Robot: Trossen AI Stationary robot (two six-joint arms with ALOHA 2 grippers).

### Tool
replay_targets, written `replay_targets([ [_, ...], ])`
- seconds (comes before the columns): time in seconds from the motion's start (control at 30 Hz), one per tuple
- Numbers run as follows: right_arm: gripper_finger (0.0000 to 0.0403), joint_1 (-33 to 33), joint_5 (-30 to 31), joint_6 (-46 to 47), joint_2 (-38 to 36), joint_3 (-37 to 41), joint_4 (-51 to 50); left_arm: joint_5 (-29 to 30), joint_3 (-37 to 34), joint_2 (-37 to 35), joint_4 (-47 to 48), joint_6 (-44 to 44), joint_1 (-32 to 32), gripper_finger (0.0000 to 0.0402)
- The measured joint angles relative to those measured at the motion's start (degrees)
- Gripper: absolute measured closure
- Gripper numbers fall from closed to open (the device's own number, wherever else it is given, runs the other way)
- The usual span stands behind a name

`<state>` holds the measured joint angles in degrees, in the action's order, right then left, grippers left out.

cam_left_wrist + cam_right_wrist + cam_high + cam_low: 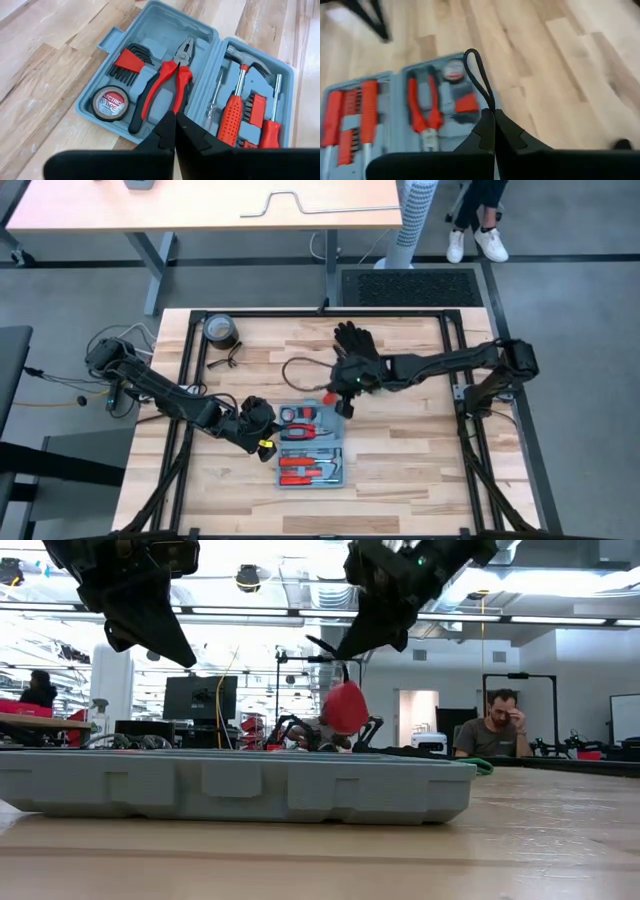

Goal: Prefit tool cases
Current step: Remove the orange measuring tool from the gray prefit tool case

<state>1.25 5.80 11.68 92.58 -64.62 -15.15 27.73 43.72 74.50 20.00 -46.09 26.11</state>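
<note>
- We see the tool case [311,452] lying open on the table [400,480].
- Left gripper [262,423] beside it, fingers pressed together, empty.
- Right gripper [345,402] pinches what looks like a black cord [477,77].

Legible text, one item: small round roll of black tape with a red-and-white printed face [109,102], seated in a round recess of the open blue-grey plastic tool case [150,30], at 9 o'clock of the red-handled pliers [162,90]. Partial lettering reads "CTRIC" over "PE". No other readable markings.
</note>
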Motion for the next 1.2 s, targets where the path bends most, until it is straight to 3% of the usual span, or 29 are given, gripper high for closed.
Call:
replay_targets([
  [0.47, 0.0403, 11.52, -3.02, -0.58, 2.41, -0.03, -9.78, 0.00, 0.00, 0.00, -0.10, -0.13, 0.00, 0.0401],
  [0.8, 0.0403, 11.18, -9.76, -1.85, 2.38, 0.00, -6.41, 0.00, 0.00, 0.00, -0.12, 0.13, 0.00, 0.0401],
  [0.9, 0.0399, 11.18, -9.16, -2.08, 2.40, -0.02, -6.34, -0.02, 0.00, 0.00, 0.01, 0.22, 0.00, 0.0401],
  [1.2, 0.0293, 18.02, -13.89, 1.11, 2.38, -0.02, -3.62, -0.07, 0.00, 0.00, -0.08, -0.27, 0.00, 0.0401],
])
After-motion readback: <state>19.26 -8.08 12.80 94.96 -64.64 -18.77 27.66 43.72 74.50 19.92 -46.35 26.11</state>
